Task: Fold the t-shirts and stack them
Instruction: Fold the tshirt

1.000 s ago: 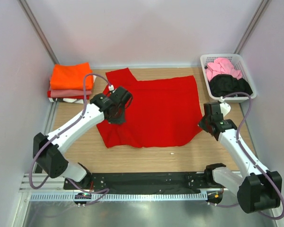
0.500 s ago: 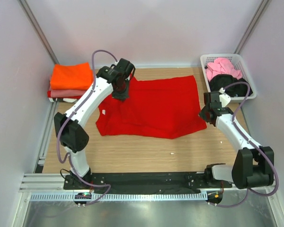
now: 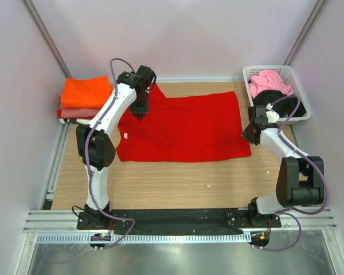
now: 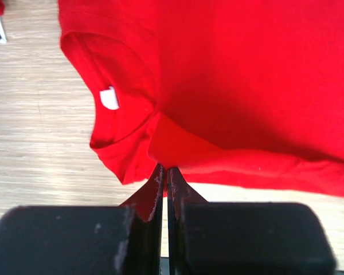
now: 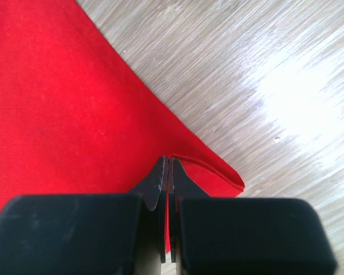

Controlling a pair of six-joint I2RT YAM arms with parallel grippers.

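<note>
Two arms work one bright red t-shirt (image 3: 183, 129), which lies in the middle of the table (image 3: 160, 183) with its near part held up and its collar to the left. The left gripper (image 4: 164, 169) is pinched tight on a fold of red cloth beside the collar. The right gripper (image 5: 168, 160) is clamped on the shirt's near right corner. At the far left is one folded stack, an orange shirt (image 3: 86, 91) over a salmon-pink shirt (image 3: 74, 113) (what lies beneath them is too thin a sliver to name). One white basket (image 3: 249, 73) at the far right holds a pink shirt (image 3: 269, 80) and a black shirt (image 3: 275, 98), the latter partly hidden by the right arm's cable. Since a second ago the left gripper has moved toward the far side, and the once-bulging near hem now runs straight.
</note>
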